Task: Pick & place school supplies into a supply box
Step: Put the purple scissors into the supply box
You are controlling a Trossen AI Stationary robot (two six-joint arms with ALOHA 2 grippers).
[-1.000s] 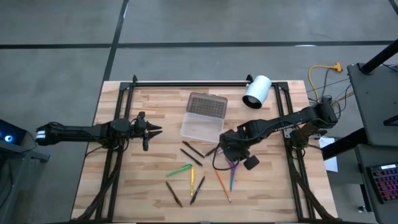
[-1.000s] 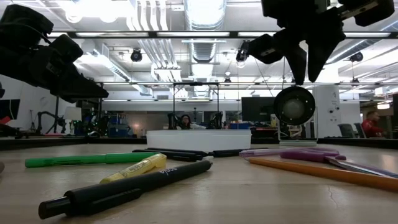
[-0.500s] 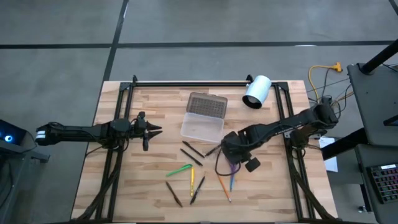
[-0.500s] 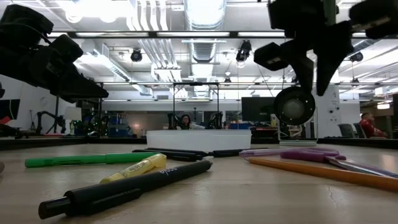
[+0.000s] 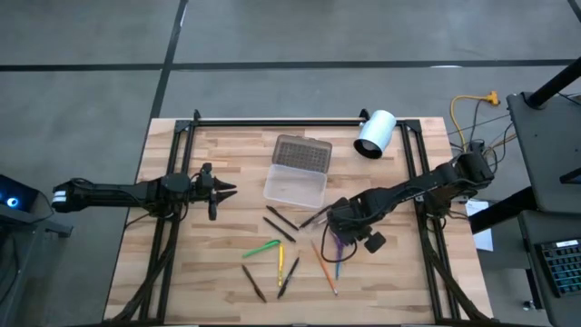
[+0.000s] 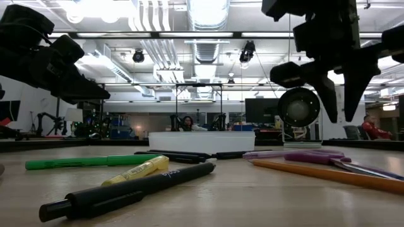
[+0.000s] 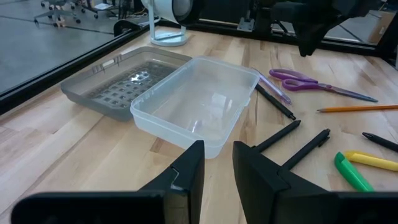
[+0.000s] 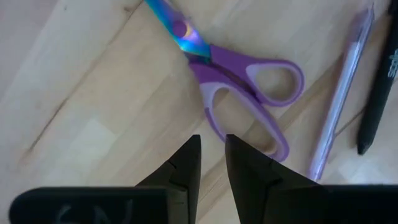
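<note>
The purple-handled scissors (image 8: 249, 93) lie flat on the table, right of the pens (image 5: 338, 245). My right gripper (image 8: 212, 140) hangs open just above them, its fingers pointing down near the handles (image 6: 341, 116), touching nothing. The supply box (image 5: 295, 186) stands open, and its grey lid (image 5: 302, 154) lies flat behind it. Spread flat on the wood are a green pen (image 5: 261, 247), a yellow pen (image 5: 280, 263), an orange pencil (image 5: 325, 269), a lilac pen (image 8: 345, 93) and several dark pens. My left gripper (image 5: 227, 189) waits left of the box, slightly open (image 7: 217, 146).
A white cylinder (image 5: 374, 133) lies near the table's far right corner, behind the box. A black metal frame runs along the table's far edge and both sides. Bare wood shows left of the pens and along the near edge. A person (image 6: 187, 123) sits far off in the room.
My right gripper has moved a little toward the table's near edge and come down toward the scissors. Its fingertips are now much closer to the table. The scissors, the pens and the box have stayed where they were.
</note>
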